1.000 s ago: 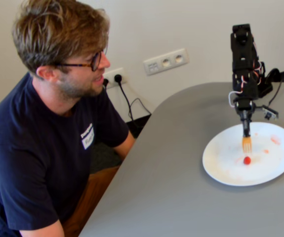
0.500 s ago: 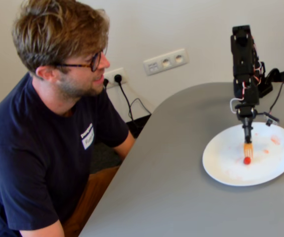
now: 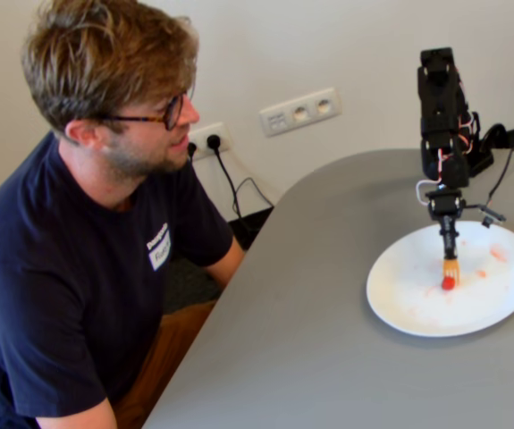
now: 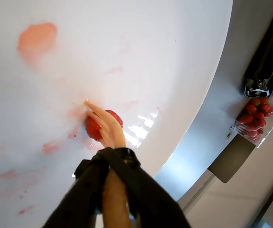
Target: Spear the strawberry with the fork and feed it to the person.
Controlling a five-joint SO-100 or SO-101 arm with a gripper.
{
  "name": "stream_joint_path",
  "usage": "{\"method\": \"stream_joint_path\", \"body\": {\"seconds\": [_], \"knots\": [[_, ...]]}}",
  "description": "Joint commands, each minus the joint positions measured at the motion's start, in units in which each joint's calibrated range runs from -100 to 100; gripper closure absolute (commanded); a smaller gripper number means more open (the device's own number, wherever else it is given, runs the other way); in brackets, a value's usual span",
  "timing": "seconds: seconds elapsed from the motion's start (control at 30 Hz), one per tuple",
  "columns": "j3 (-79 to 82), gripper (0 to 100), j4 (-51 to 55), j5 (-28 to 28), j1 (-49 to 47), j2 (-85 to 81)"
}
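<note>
The strawberry (image 3: 448, 283) lies on a white plate (image 3: 408, 304) at the right of the grey table. In the wrist view the strawberry (image 4: 92, 129) sits right under the fork's tines. The yellow-orange fork (image 3: 451, 268) points straight down, its tines touching the fruit; I cannot tell if they pierce it. In the wrist view the fork (image 4: 107, 127) covers part of the berry. The black gripper (image 3: 449, 234) is shut on the fork's handle, also in the wrist view (image 4: 110, 164). The person (image 3: 105, 89) sits at the left, facing right, well away from the plate.
Pale pink juice smears (image 4: 36, 39) mark the plate (image 4: 164, 57). A clear punnet of strawberries (image 4: 257, 116) stands beyond the plate's rim in the wrist view. Wall sockets (image 3: 299, 111) and cables are behind the table (image 3: 310, 357).
</note>
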Motion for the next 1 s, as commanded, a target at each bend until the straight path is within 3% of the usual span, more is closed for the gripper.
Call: {"method": "stream_joint_path", "body": {"seconds": [0.0,0.43,0.73,0.97], "knots": [[-0.5,99,0.8,-0.5,0.0,1.0],[-7.3,99,2.9,-0.9,0.5,1.5],[-8.4,99,2.9,-0.8,0.6,-12.5],[-8.2,99,2.9,-0.8,10.3,-32.1]]}}
